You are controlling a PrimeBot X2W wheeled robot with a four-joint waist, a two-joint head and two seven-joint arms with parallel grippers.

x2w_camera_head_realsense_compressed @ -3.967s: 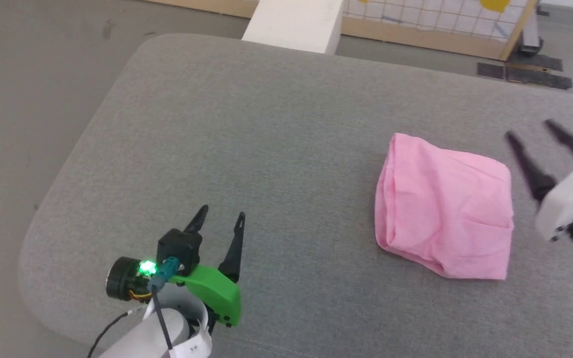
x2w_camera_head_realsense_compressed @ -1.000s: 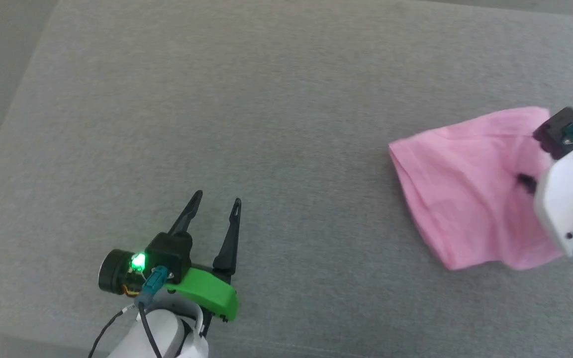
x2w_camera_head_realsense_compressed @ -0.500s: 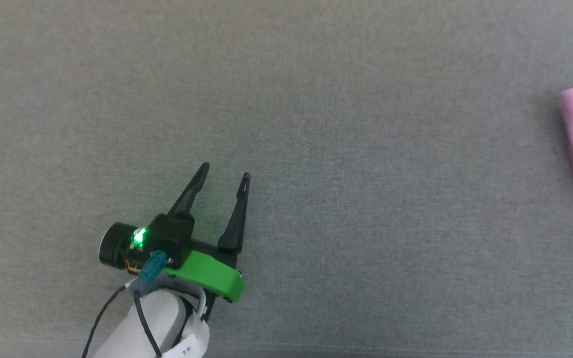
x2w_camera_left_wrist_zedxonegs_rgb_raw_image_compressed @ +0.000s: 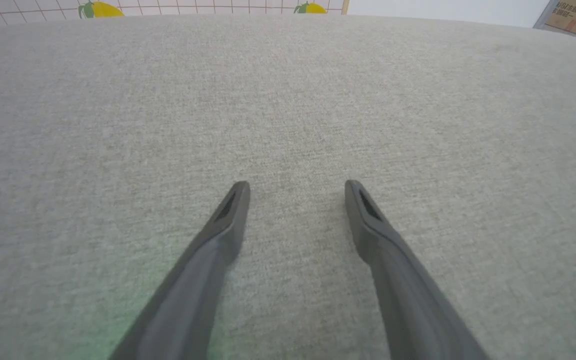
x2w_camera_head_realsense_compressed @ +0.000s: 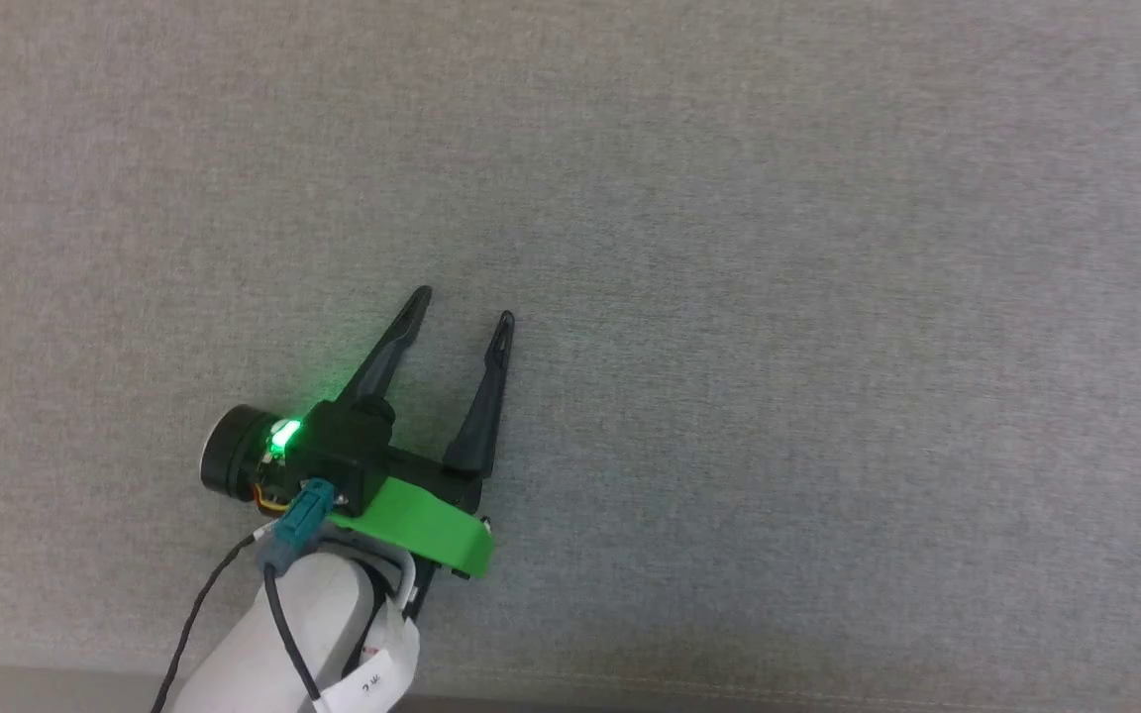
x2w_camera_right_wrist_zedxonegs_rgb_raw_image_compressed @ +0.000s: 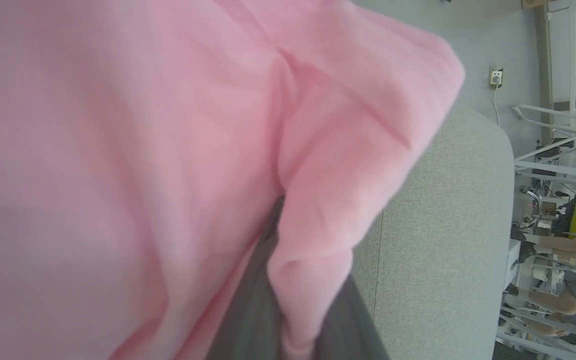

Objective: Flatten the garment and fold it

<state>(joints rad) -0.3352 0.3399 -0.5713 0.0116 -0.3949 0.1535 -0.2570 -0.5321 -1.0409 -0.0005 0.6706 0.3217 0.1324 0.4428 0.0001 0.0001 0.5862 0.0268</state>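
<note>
Thin pink garment (x2w_camera_right_wrist_zedxonegs_rgb_raw_image_compressed: 118, 150) w/ soft folds

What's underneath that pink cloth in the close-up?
The right claw is shut on the pink shorts; its dark fingers poke out beneath a fold, beside the grey cushion. The fingertips and whatever lies under the remaining cloth are covered.

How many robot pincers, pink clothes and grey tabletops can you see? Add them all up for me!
Pincers: 2 (left pincer open, right pincer shut on the cloth)
Pink garment: 1
Grey padded top: 1
Total: 4
</note>
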